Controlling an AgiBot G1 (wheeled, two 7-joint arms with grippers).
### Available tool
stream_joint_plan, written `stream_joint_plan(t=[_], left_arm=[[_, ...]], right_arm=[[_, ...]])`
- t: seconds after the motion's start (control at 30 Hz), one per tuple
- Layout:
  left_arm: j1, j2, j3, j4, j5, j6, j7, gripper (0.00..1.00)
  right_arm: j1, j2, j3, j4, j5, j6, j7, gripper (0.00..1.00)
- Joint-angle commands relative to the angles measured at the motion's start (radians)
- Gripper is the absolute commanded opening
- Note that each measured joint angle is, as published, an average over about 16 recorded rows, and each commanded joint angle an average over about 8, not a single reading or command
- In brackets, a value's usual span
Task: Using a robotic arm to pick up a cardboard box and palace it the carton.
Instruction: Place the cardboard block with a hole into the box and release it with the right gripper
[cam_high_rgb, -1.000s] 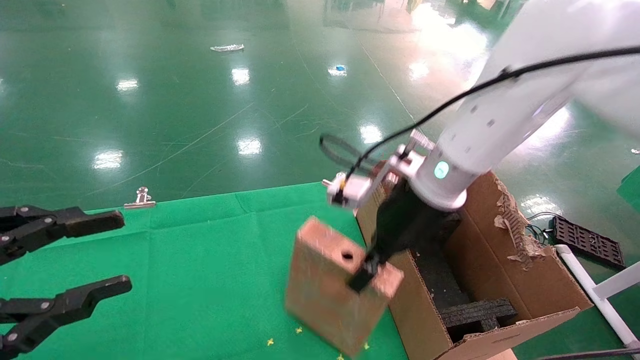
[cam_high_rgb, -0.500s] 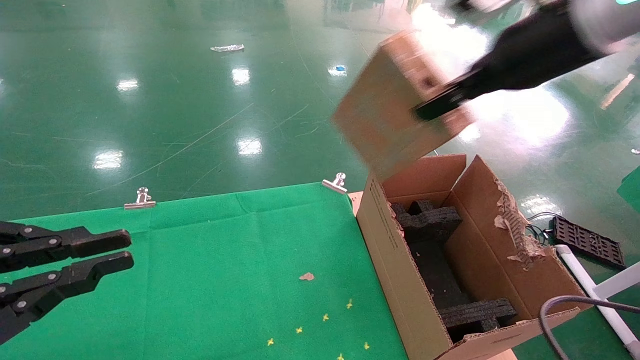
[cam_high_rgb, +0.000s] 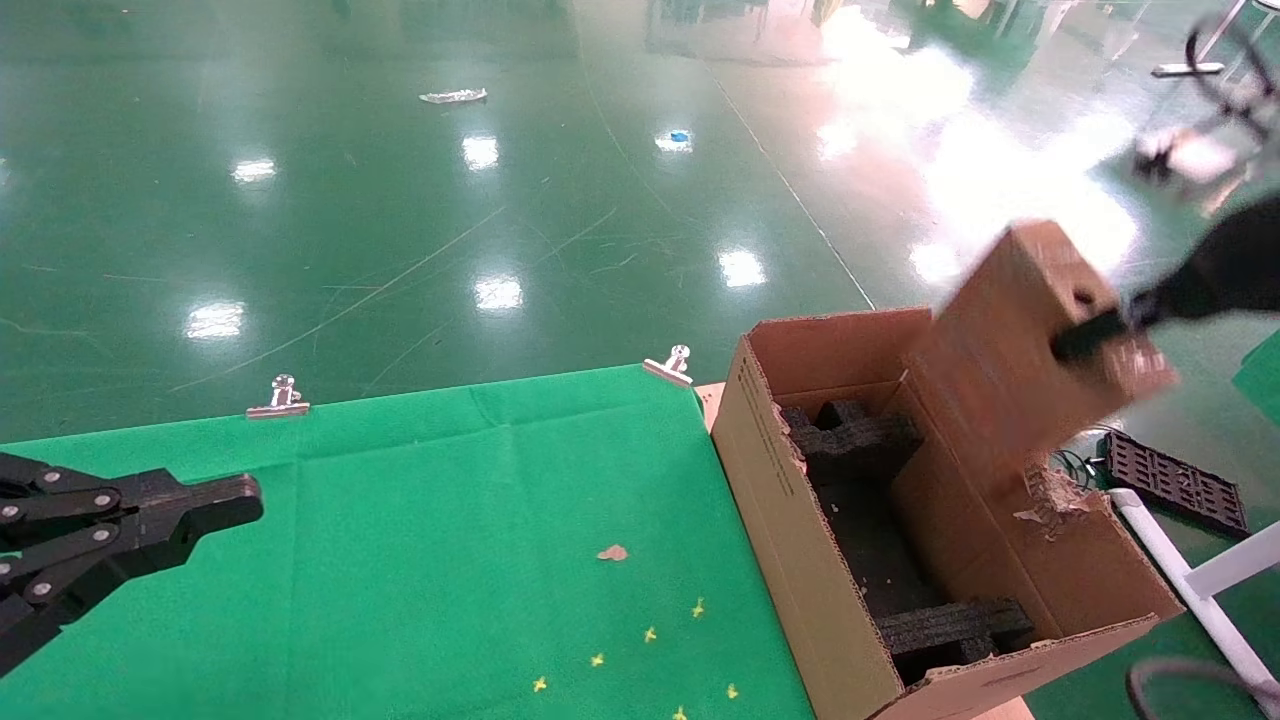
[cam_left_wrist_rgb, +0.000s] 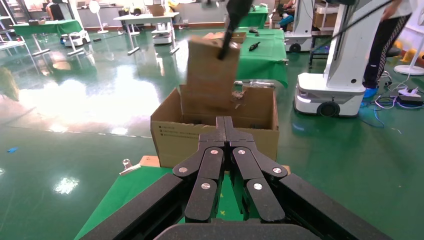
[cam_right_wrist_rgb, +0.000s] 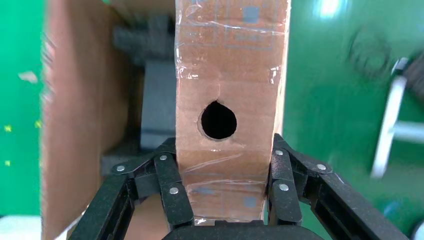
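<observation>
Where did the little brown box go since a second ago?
The right gripper lifted the cardboard box off the green table, swung it high, and now holds it over the carton. The left gripper closed its fingers. The carton and clips stayed put.

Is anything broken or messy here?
Yes. The carton has a torn, ragged flap on its far side, and a small brown scrap lies on the green cloth beside it.

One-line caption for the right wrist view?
Right claw clamps the taped cardboard box by its holed narrow side above the carton.
</observation>
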Motion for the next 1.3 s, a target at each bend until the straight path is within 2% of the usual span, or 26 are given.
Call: stream_joint_plan(t=[0.03, 0.27, 0.63, 1.3], left_arm=[[0.0, 0.0, 0.0, 0.0, 0.0, 0.0, 0.0, 1.0], [0.0, 0.0, 0.001, 0.0, 0.0, 0.0, 0.0, 1.0], [0.0, -0.001, 0.001, 0.0, -0.001, -0.001, 0.001, 1.0], [-0.001, -0.001, 0.002, 0.0, -0.002, -0.001, 0.001, 1.0]], right_arm=[[-0.031, 0.007, -0.009, -0.035, 0.0, -0.008, 0.007, 0.0], [-0.141, -0.019, -0.019, -0.128, 0.01, 0.029, 0.007, 0.0], [-0.258, -0.074, -0.025, -0.239, 0.013, 0.11, -0.014, 0.0], [-0.529, -0.178, 0.014, -0.353, 0.083, 0.297, -0.07, 0.0]])
